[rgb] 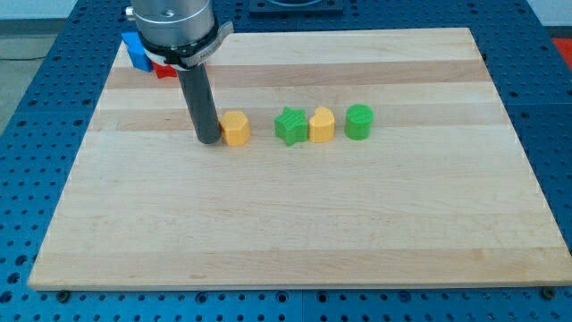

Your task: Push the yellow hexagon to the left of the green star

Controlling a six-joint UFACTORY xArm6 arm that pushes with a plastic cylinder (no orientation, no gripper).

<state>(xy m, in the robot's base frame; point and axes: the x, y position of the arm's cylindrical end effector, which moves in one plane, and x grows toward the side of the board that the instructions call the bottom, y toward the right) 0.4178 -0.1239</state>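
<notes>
Non-task stuff, all referenced to the worktop (295,233), light wood: second yellow block (322,124) and green cylinder (358,122) just beside each other near its middle. Blue block (134,50) and red block (162,69) touching at its top-left corner, partly hidden from me.

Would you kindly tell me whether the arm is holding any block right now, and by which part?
Nothing is held. My tip only stands against the view's left side of the yellow hexagon.
</notes>
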